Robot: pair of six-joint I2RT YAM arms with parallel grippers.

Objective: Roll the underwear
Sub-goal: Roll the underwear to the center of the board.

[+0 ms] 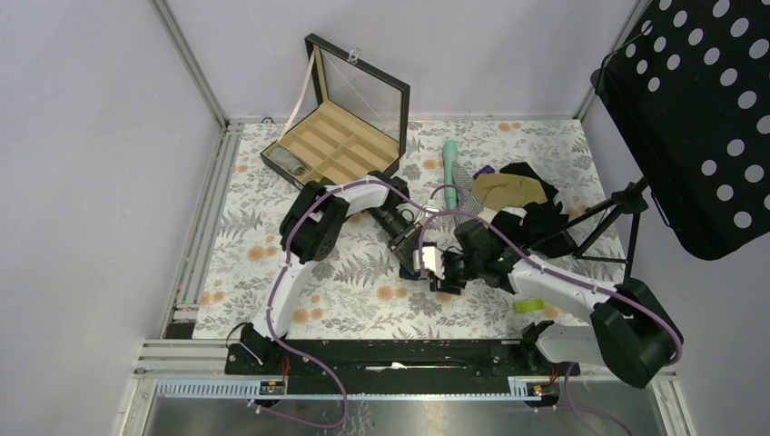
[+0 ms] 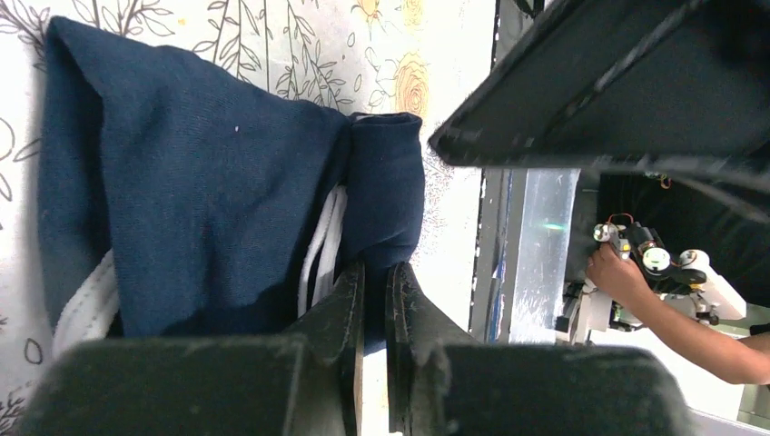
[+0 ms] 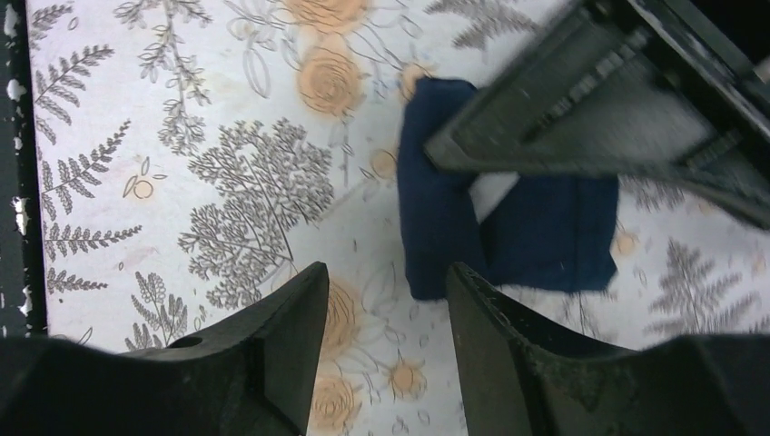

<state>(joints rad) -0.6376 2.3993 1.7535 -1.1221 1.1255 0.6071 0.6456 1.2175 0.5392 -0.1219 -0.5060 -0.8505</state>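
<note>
The underwear [image 2: 200, 191] is a dark navy cloth, partly folded, lying on the floral tablecloth, with white waistband edges [image 2: 322, 241] showing in its fold. My left gripper [image 2: 374, 271] is shut on a folded navy edge of it, the cloth pinched between the two fingers. In the right wrist view the underwear [image 3: 545, 232] lies just beyond and to the right of my right gripper [image 3: 386, 270], which is open and empty over bare cloth. The left gripper's body [image 3: 590, 118] covers the underwear's top. From above, both grippers [image 1: 410, 257] [image 1: 445, 272] meet mid-table and hide most of the garment.
A glass-lidded box with tan compartments [image 1: 340, 145] stands open at the back left. A teal handle [image 1: 450, 159], a tan garment [image 1: 508, 191] and a black garment [image 1: 545, 218] lie back right. A perforated black music stand [image 1: 699, 118] rises at the right. A green roll [image 1: 528, 306] lies near the right arm.
</note>
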